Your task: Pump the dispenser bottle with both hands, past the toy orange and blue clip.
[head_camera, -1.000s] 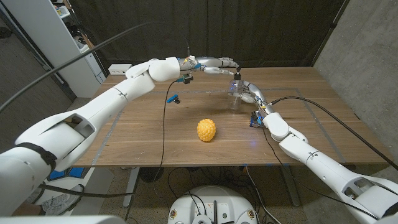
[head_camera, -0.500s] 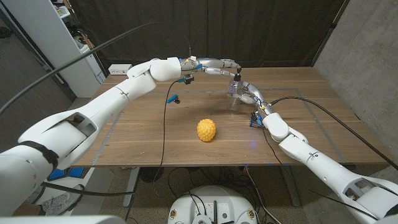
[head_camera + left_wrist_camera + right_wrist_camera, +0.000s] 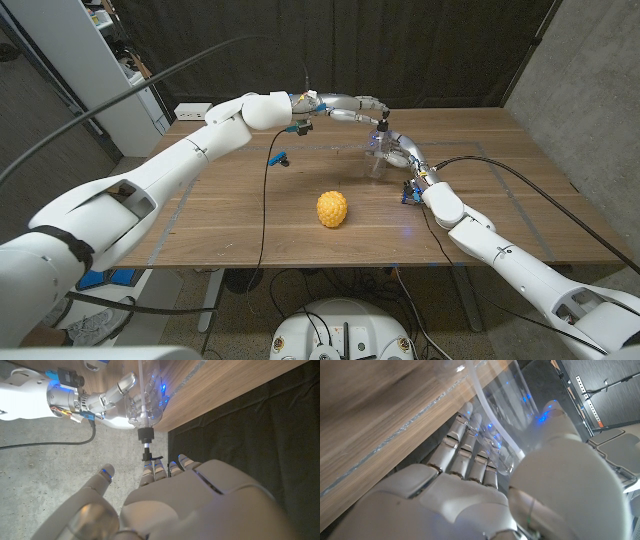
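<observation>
The clear dispenser bottle [image 3: 378, 155] stands upright on the wooden counter [image 3: 500, 200], at about one o'clock from the toy orange [image 3: 332, 209]. Nothing coloured shows inside it; a thin tube runs down its middle in the left wrist view, and whether it holds clear liquid I cannot tell. The right robot hand [image 3: 398, 150] grasps the bottle's body, fingers [image 3: 465, 440] and thumb wrapped around the clear wall. The left robot hand [image 3: 362, 104] reaches over the pump head [image 3: 148, 452], fingertips at the black nozzle, gripping nothing. The blue clip [image 3: 282, 158] lies at about eleven o'clock from the orange, well apart from the bottle.
</observation>
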You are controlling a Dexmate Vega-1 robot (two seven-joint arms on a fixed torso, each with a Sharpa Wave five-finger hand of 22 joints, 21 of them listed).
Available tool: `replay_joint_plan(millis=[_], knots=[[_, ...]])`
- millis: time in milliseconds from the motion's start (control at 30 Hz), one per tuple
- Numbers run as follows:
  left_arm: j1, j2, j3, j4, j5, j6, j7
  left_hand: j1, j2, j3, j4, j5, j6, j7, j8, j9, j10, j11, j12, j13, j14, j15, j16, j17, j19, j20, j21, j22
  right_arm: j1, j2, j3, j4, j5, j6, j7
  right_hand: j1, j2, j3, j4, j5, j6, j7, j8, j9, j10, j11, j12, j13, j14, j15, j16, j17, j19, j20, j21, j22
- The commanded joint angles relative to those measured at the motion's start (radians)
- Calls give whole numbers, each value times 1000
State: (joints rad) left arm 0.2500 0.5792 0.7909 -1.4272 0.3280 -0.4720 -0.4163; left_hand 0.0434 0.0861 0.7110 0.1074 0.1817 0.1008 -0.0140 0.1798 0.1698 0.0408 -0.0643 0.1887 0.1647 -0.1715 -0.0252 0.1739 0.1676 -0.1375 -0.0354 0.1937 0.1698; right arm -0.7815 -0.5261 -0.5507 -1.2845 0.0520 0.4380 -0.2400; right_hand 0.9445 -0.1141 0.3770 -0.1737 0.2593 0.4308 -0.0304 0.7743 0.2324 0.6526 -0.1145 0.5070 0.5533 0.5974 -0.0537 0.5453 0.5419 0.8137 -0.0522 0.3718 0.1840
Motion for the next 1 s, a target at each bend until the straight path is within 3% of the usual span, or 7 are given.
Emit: replay_joint_plan(millis=[33, 767, 1000], knots=[[1, 11, 3, -23, 14, 22, -26, 9, 103, 6, 4, 3, 18, 0, 7, 2, 8, -1, 7, 6, -5, -61, 7, 1, 5, -56, 5, 6, -4, 0, 5, -10, -1, -6, -11, 161, 152, 13, 5, 7, 29, -19, 4, -1, 15, -6, 1, 4, 9, -156, -4, 5, 19, -24, 6, 5], [-20, 4, 31, -12, 10, 35, -99, 1, 106, 3, 22, 3, 64, 10, 13, 2, 47, -5, 14, 6, -7, -62, 7, 5, -7, -56, 1, 6, -7, -3, 7, -13, 3, -8, -6, 166, 156, 13, 8, 9, 23, -18, 3, -3, 19, -8, -5, 6, 17, -154, -9, 11, 16, -25, 10, 6], [-23, 2, 36, -16, 8, 54, -119, -3, 107, 1, 30, 3, 69, 15, 13, 2, 52, -1, 14, 6, -8, -63, 8, 7, -10, -57, 1, 7, -9, 1, 9, -11, -3, -6, -22, 170, 161, 13, 10, 9, 34, -15, 8, -4, 36, -9, 0, 10, 34, -154, -5, 17, 25, -38, 17, 6]])
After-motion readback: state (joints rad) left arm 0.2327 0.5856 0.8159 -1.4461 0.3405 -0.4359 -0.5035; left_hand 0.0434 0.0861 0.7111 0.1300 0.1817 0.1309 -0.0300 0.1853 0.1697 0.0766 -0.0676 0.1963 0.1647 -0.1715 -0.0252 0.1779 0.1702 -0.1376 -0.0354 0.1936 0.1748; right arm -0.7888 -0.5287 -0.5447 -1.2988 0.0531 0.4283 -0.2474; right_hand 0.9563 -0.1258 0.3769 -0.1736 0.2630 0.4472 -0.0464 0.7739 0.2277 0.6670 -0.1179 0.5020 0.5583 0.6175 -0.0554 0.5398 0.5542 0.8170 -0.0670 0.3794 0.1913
